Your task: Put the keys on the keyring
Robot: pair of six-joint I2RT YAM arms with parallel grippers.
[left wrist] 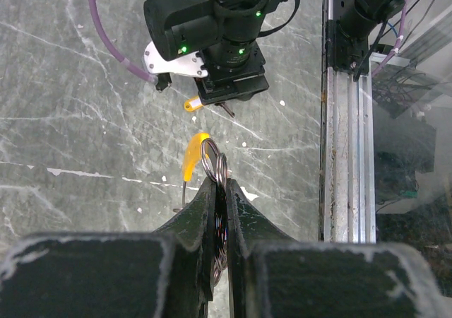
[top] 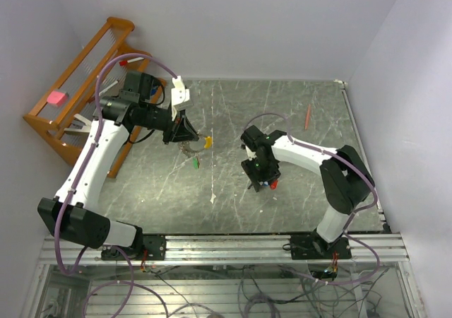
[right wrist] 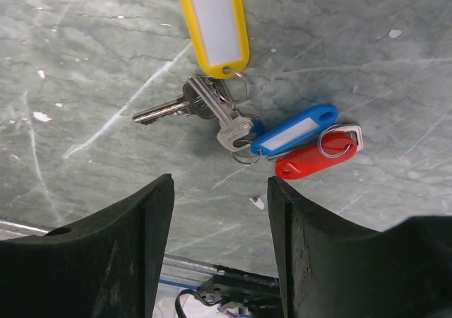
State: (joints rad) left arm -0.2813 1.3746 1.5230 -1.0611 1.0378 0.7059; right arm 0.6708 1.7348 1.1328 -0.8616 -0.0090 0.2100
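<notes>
The right fingers (right wrist: 141, 240) stand wide apart and point down over the keys (right wrist: 212, 109), which lie on the worktop (right wrist: 367, 63) right of centre, towards the near side. It is a small bunch. Two metal keys fan out to the left, and a yellow tag (right wrist: 212, 25) is joined to them by a small ring. A blue tag (right wrist: 293, 131) and a red tag (right wrist: 314, 161) lie touching each other just to the right.

I judge the bunch light and stiff, and apt to skid on the smooth stone. The flat blades lie too low to pinch well. A plastic tag is thicker and less slippery, so taking one across its long edges looks the surer hold. The rest would probably dangle and swing from it.

Further back and to the left, the left fingers (left wrist: 201, 212) are closed tight on the keyring (left wrist: 215, 164). They hold it edge-on, raised over the worktop, with its yellow banana piece (left wrist: 192, 159) curving off one side and the free arc turned towards the right arm. The wire looks thin, springy and slick, so it could twist in that hold if a key is pushed hard against it.

A green tag (top: 195, 163) sits just near of the keyring. I cannot tell whether it is attached.

Far right lies a pencil (top: 308, 116), and at the far left stands a wooden rack (top: 70, 99).
</notes>
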